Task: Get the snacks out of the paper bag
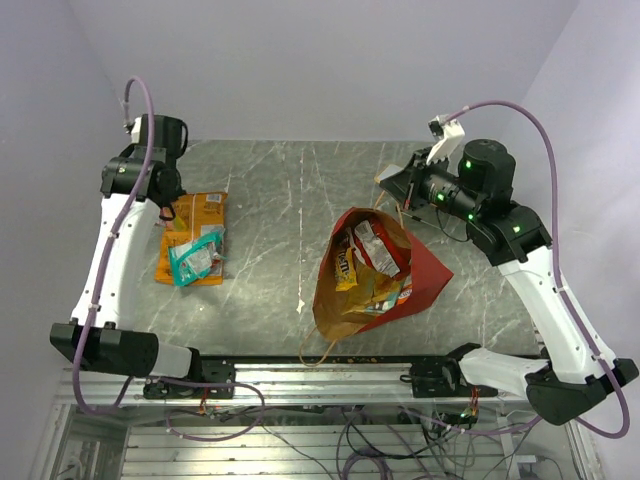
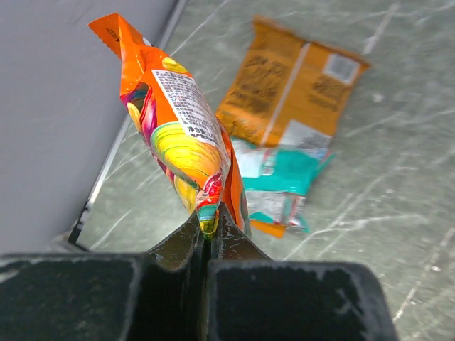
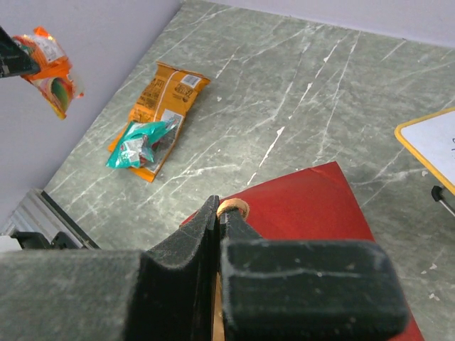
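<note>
**Q:** Grey-veined stone surface [image 1: 290,190], pale walls behind: what is happening at the nine o'clock edge?

**A:** The left hand [image 2: 207,220] is pinching the lower seam of a bright orange packet [image 2: 178,135], fingers pressed together on it, and is holding it in the air. Beneath it, toward one o'clock in the left wrist view, a flat orange packet [image 2: 288,92] is lying with a teal packet [image 2: 281,177] overlapping its near end.

**Q:** And the paper bag [image 1: 425,275]?

**A:** It is lying just right of centre, its mouth gaping toward the camera, with several snacks [image 1: 365,270] showing inside. The right hand [image 3: 218,213], at one o'clock of the bag, is pinching its tan loop handle [image 3: 231,208].

**Q:** How is the step in hand best done?

**A:** It is reading as a set-down. The packet should be going down until nearly touching the surface, just beside the two lying there, and only then should the fingers be spreading. A release from height is risking a slide toward the nine o'clock edge. Meanwhile the right hand should be holding the handle up, so the mouth is gaping for the next reach.
</note>
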